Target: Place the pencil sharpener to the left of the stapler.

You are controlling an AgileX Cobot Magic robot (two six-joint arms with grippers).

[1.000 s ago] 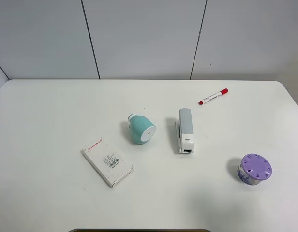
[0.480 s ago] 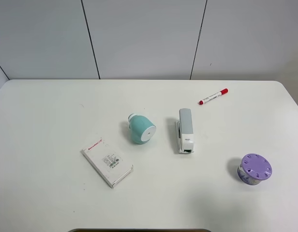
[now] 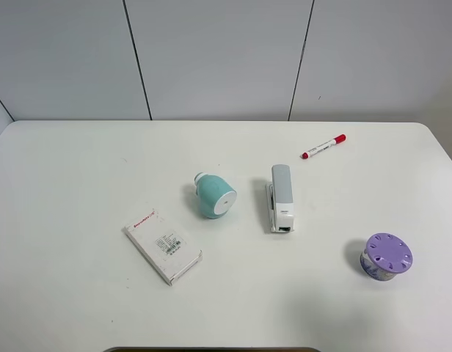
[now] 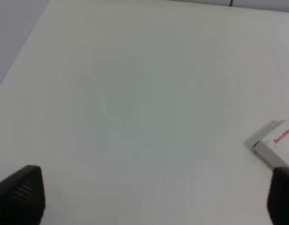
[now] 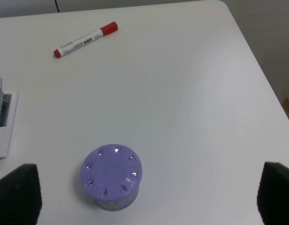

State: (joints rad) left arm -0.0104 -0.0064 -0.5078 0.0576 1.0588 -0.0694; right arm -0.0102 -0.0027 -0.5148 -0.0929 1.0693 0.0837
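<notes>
The teal pencil sharpener lies on its side near the middle of the white table, its white face turned toward the front right. Just to its right, apart from it, lies the long grey-white stapler, whose end also shows in the right wrist view. Neither gripper appears in the exterior high view. My left gripper is open over bare table, with nothing between its fingers. My right gripper is also open, hovering near the purple container.
A white labelled box lies front left of the sharpener, and its corner shows in the left wrist view. A red-capped marker lies at the back right. The purple holed container stands at the front right.
</notes>
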